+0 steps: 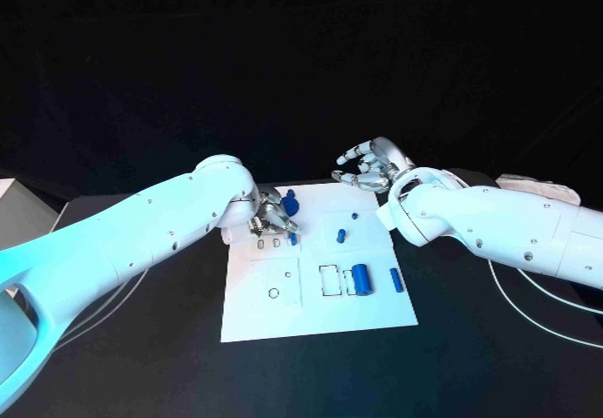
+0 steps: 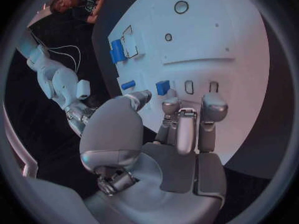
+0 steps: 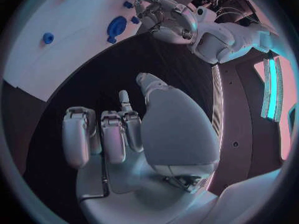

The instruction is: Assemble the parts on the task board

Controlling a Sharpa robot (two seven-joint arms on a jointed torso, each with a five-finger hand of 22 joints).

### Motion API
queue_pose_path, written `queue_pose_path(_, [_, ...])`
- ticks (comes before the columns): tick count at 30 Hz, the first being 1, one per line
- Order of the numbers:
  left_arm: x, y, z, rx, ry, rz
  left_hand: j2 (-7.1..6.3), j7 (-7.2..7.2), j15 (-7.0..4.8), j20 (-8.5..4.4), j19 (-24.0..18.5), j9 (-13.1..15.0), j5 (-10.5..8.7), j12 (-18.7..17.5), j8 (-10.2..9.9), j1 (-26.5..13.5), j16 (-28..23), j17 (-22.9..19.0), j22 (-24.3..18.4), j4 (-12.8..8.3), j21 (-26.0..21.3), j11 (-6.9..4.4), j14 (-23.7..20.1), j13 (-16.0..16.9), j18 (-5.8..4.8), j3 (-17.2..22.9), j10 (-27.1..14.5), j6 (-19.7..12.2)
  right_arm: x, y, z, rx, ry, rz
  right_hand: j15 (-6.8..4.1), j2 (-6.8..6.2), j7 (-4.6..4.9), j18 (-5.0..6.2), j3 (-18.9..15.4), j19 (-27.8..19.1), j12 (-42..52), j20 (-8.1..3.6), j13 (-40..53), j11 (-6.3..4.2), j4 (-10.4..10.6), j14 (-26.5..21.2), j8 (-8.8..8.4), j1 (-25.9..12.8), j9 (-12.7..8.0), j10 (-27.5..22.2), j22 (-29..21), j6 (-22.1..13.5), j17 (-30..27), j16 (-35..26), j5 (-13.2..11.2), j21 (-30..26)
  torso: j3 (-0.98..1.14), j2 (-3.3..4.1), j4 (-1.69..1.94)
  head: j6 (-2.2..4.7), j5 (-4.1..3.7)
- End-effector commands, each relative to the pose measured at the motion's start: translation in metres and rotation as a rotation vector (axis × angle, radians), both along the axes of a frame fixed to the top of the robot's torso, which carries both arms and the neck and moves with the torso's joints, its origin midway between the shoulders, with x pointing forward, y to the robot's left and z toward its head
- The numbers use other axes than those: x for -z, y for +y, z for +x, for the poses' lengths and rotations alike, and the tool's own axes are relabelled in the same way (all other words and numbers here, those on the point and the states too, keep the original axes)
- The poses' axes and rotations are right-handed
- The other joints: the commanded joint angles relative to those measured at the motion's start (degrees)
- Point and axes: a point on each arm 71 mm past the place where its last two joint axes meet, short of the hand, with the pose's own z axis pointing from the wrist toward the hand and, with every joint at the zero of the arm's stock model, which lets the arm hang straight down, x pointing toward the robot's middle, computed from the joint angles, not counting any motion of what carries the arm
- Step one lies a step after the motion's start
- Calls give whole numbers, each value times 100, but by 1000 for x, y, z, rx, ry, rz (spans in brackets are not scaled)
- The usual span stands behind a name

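The white task board (image 1: 315, 300) lies in the middle of the table. My left hand (image 1: 269, 218) hovers over its far left corner with fingers apart and nothing in them; its fingertips (image 2: 179, 115) hang near a small blue part (image 2: 162, 87) and two empty slots (image 2: 189, 87). A round blue part (image 1: 290, 205) stands right beside that hand. Other blue parts lie further along: a small peg (image 1: 341, 233), a large cylinder (image 1: 363, 279) and a slim piece (image 1: 396, 279). My right hand (image 1: 367, 165) floats beyond the board's far edge, fingers loosely bent and holding nothing (image 3: 118, 134).
Black table (image 1: 151, 366) surrounds the board. A white box (image 1: 23, 205) stands at the far left edge. Cables (image 1: 540, 305) trail across the table on the right. The board's near left part has a round hole (image 1: 274, 293) and bare white surface.
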Motion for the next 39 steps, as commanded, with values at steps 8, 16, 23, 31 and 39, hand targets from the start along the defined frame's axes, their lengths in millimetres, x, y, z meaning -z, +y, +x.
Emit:
queue_pose_path(8, [2, -3, -2, 26, 31, 8, 47, -7, 46, 25, 1, -33, 6, -28, -56, 10, 41, 757, 22, 8, 48, 1, 283, -9, -28, 41, 1, 101, 0, 1, 0, -11, 5, -4, 30, -40, -9, -58, 41, 311, -36, 42, 1214, 40, 1, 606, -14, 4, -5, 249, 782, -40, 1503, 33, 31, -34, -1, -1, -1, -35, -8])
queue_pose_path(16, [4, -3, -2, 24, 34, 8, 61, -19, 40, 20, 6, -52, 8, -34, -66, 25, 42, 760, 31, 1, 54, -10, 285, -21, -29, 57, 8, 169, 0, 2, 0, -14, 7, -4, 36, -39, -4, -57, 49, 311, -31, 47, 1218, 45, 2, 606, -14, -19, -6, 254, 781, -54, 1503, 33, 38, -36, 1, 3, -3, -49, -15])
queue_pose_path(23, [6, -3, -2, 20, 37, 8, 68, -25, 36, 18, 3, -61, 10, -39, -71, 43, 43, 761, 27, -7, 53, -15, 286, -27, -28, 69, 9, 194, 0, 2, 0, -16, 9, -5, 36, -39, -4, -57, 49, 311, -31, 47, 1218, 45, 2, 606, -14, -19, -6, 254, 781, -54, 1503, 33, 38, -36, -2, 11, -3, -65, -23])
queue_pose_path(31, [7, -2, -2, 14, 37, 7, 102, -34, 27, 11, 2, -78, 13, -60, -87, 84, 40, 754, 25, -17, 54, -25, 283, -58, -27, 105, -1, 232, 0, 3, 0, -17, 11, -5, 37, -35, -4, -58, 55, 311, -26, 49, 1221, 45, 1, 606, -9, -25, -5, 257, 783, -53, 1506, 35, 39, -34, 0, 10, 6, -91, -45])
queue_pose_path(39, [7, -3, -2, 10, 36, -1, 120, -40, 20, 4, 0, -96, 14, -85, -108, 141, 38, 749, 23, -40, 54, -32, 282, -94, -27, 142, -15, 251, 1, 3, 0, -18, 13, -6, 37, -35, -4, -58, 55, 311, -26, 49, 1221, 45, 1, 606, -9, -25, -5, 257, 783, -53, 1506, 35, 39, -34, 7, 7, 0, -123, -41])
